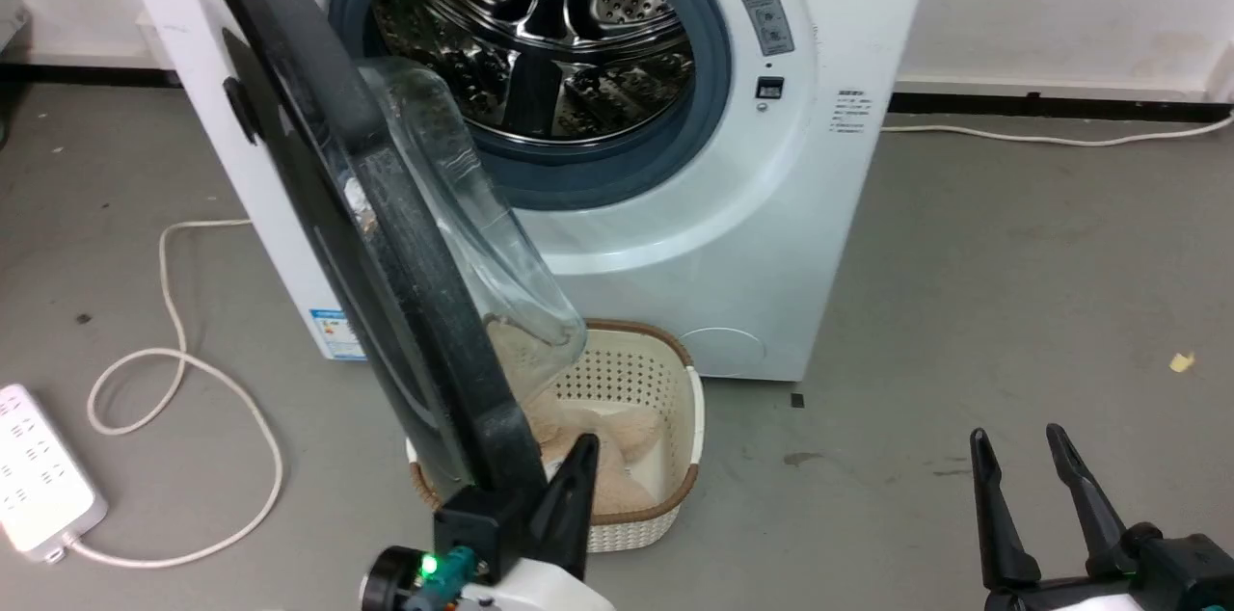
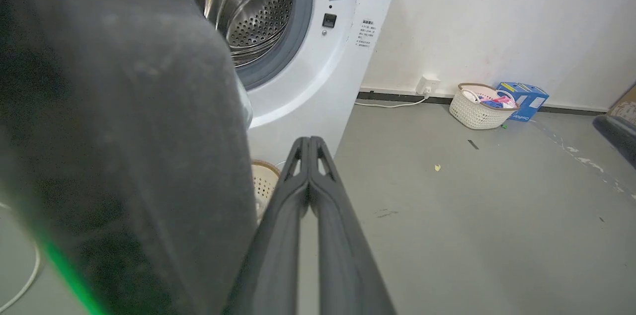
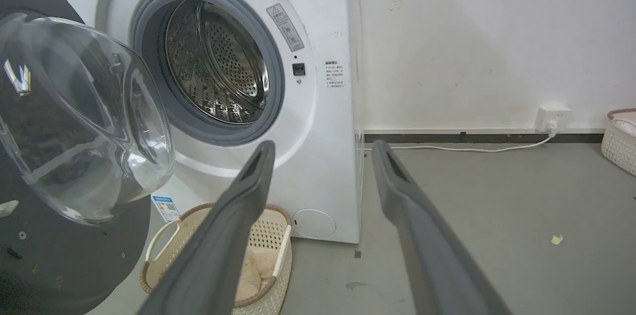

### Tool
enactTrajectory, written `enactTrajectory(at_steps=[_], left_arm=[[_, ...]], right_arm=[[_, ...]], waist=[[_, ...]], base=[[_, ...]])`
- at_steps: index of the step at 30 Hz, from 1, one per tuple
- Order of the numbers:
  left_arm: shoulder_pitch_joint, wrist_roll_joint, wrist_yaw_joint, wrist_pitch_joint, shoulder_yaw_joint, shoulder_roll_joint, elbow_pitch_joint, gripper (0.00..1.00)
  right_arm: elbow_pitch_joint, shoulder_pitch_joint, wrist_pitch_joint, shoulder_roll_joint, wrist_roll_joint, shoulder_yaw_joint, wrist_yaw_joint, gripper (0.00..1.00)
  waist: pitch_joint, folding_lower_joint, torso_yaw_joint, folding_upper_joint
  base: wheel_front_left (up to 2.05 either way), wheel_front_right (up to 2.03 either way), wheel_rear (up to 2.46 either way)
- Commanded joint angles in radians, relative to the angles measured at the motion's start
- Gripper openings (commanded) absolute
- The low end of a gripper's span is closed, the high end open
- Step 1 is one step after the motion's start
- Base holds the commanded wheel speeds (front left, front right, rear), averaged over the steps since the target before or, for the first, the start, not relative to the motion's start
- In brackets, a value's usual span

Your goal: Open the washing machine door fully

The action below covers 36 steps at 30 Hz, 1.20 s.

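Note:
The washing machine door (image 1: 386, 235) stands swung out to roughly a right angle from the white machine (image 1: 771, 206), edge-on in the head view. Its clear glass bowl (image 1: 472, 216) bulges toward the steel drum (image 1: 540, 33). My left gripper (image 1: 583, 452) is shut with nothing held, its fingers close against the inner side of the door's lower rim. In the left wrist view the shut fingers (image 2: 309, 143) point past the blurred dark door (image 2: 124, 131). The right gripper (image 1: 1027, 457) is open at the lower right, apart from the door (image 3: 74, 121), with its fingers (image 3: 248, 181) spread.
A cream laundry basket (image 1: 675, 399) with a beige plush toy sits on the floor under the door. At left lie a white power strip (image 1: 39, 486) and a looping cable (image 1: 174, 351). A second basket (image 2: 479, 106) and a blue box (image 2: 521, 99) stand by the right wall.

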Motion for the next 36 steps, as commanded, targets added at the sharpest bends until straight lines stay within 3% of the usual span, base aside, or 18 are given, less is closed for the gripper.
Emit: enactTrajectory(at_steps=[1, 9, 17, 18, 22, 28, 36], left_arm=[[-0.026, -0.010, 0.004, -0.016, 0.021, 0.009, 0.030, 0.00], [0.001, -0.027, 0.002, -0.031, 0.033, 0.029, 0.066, 0.00], [0.039, -0.038, 0.029, -0.040, 0.076, 0.067, 0.024, 0.00], [0.035, -0.042, 0.043, -0.039, 0.103, 0.083, 0.009, 0.00], [0.016, -0.055, 0.059, -0.038, 0.153, 0.109, -0.008, 0.00], [-0.044, -0.080, 0.064, -0.022, 0.241, 0.176, -0.015, 0.00], [-0.139, -0.149, 0.049, 0.010, 0.399, 0.304, 0.025, 0.00]], right_arm=[[0.006, -0.006, -0.004, 0.005, 0.014, 0.006, -0.001, 1.00], [0.007, -0.001, -0.004, 0.005, 0.023, 0.006, -0.001, 1.00], [0.015, 0.011, -0.004, 0.005, 0.026, 0.005, -0.001, 1.00], [0.015, 0.008, -0.004, 0.005, 0.024, 0.009, -0.001, 1.00], [0.013, -0.002, -0.004, 0.005, 0.018, 0.014, -0.001, 1.00], [0.008, -0.032, -0.004, 0.005, -0.012, 0.031, -0.001, 1.00], [-0.003, -0.083, 0.000, 0.005, -0.069, 0.032, -0.001, 1.00]], waist=[[0.004, 0.0000, 0.021, 0.0000], [-0.007, 0.0000, 0.122, 0.0000], [-0.003, 0.0000, 0.266, 0.0000], [0.012, 0.0000, 0.315, 0.0000], [0.039, 0.0000, 0.371, 0.0000], [0.108, 0.0000, 0.417, 0.0000], [0.215, 0.0000, 0.406, 0.0000]], base=[[0.00, 0.00, 0.00], [0.00, 0.00, 0.00], [0.00, 0.00, 0.00], [0.00, 0.00, 0.00], [0.00, 0.00, 0.00], [0.00, 0.00, 0.00], [0.00, 0.00, 0.00]])
